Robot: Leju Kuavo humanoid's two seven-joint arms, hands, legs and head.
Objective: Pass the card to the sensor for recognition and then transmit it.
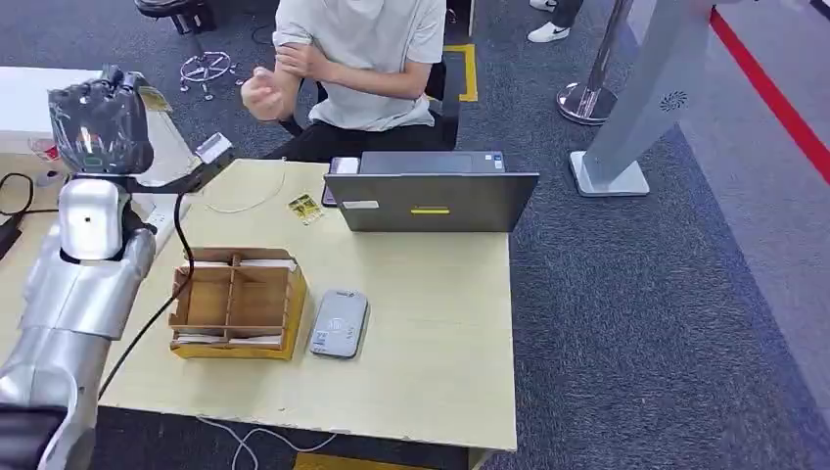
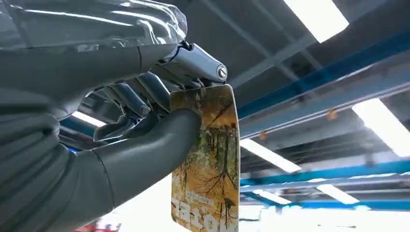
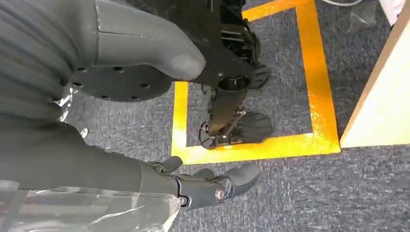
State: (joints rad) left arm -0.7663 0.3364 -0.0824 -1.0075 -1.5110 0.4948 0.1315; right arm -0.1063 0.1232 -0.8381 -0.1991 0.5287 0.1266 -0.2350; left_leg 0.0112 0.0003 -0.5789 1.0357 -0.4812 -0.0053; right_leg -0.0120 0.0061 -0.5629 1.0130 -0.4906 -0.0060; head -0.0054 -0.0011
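While the left hand (image 1: 101, 122) is raised at the upper left of the head view, pinching the card (image 2: 207, 159) between thumb and fingers, the sensor (image 1: 339, 324) lies low on the table (image 1: 431, 333), unvisited; scanning and handover apparently remain. The right hand (image 3: 208, 186) hangs empty, fingers loosely apart.

On my worktop (image 1: 431, 362) the divided box (image 1: 235, 304) sits at the near left, the sensor (image 1: 339, 323) just beside it on the right. Behind them stands the laptop (image 1: 431, 196), a loose card (image 1: 305, 208) to its left. A person (image 1: 352, 69) sits behind the far edge. My left hand (image 1: 98, 122) holds its card (image 2: 208, 159) raised left of the box.
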